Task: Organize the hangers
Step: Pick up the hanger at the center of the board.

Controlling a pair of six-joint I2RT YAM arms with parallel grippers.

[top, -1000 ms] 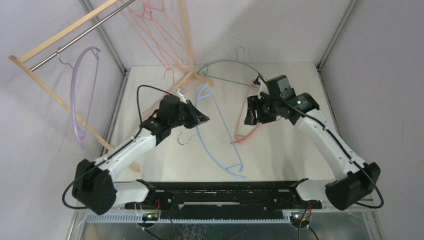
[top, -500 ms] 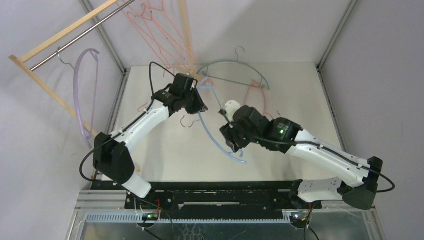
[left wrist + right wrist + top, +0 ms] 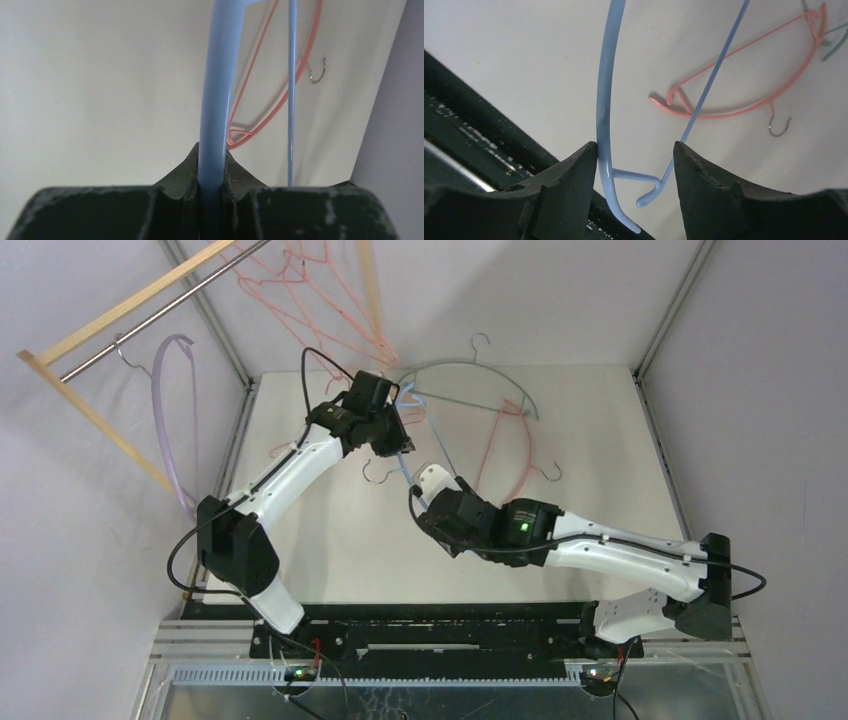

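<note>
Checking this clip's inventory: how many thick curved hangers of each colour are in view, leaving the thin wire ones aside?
lilac hanger: 1
green hanger: 1
blue hanger: 1
pink hanger: 1
Total: 4

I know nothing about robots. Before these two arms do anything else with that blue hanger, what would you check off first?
1. Left hand clamped on the blue hanger: ok, shut on its thick bar.
2. Hanger's lower end between the right hand's fingers: ok.
3. Right hand gripping it: not ok, jaws stand apart.
4. Blue hanger clear of the pink hanger: ok, it is held up above the pink one.
5. Bare stretch on the rack rod: ok, beside the lilac hanger.
</note>
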